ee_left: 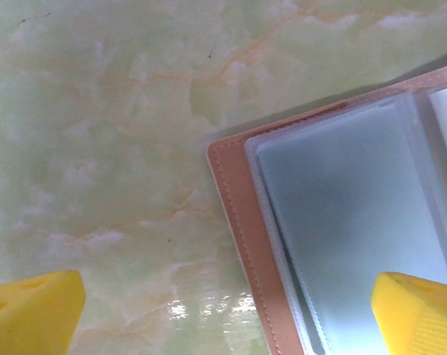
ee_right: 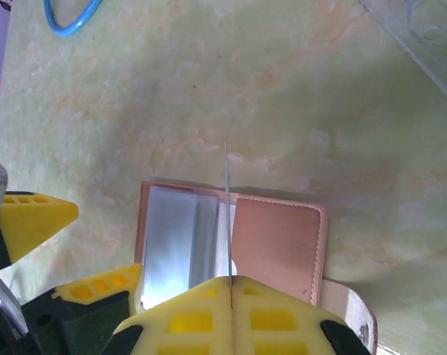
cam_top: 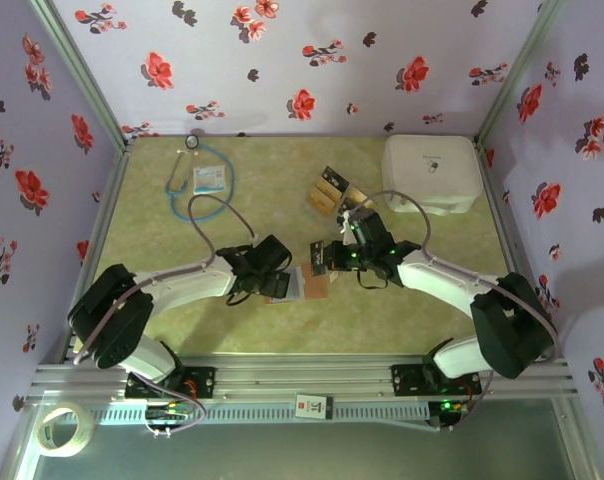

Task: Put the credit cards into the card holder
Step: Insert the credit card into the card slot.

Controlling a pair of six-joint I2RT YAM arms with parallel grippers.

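The card holder [cam_top: 307, 285] lies open on the table, reddish-brown outside with clear greyish sleeves [ee_left: 349, 222] inside. My right gripper [ee_right: 230, 281] is shut on a credit card [ee_right: 227, 207] seen edge-on as a thin line, standing upright over the holder's [ee_right: 275, 237] middle fold. My left gripper [ee_left: 227, 318] is open, one yellow finger [ee_left: 31, 310] over bare table and the other finger [ee_left: 423, 310] over the sleeves, straddling the holder's left edge [ee_left: 234, 207]. In the top view both grippers, left [cam_top: 279, 280] and right [cam_top: 322, 258], are near the holder, with a gap between them. More credit cards [cam_top: 332, 192] lie behind.
A big white case [cam_top: 432, 172] stands at the back right. A blue stethoscope [cam_top: 222, 190] loops around a white-blue packet [cam_top: 209, 180] at the back left. A tape roll [cam_top: 64, 428] sits off the table's near left corner.
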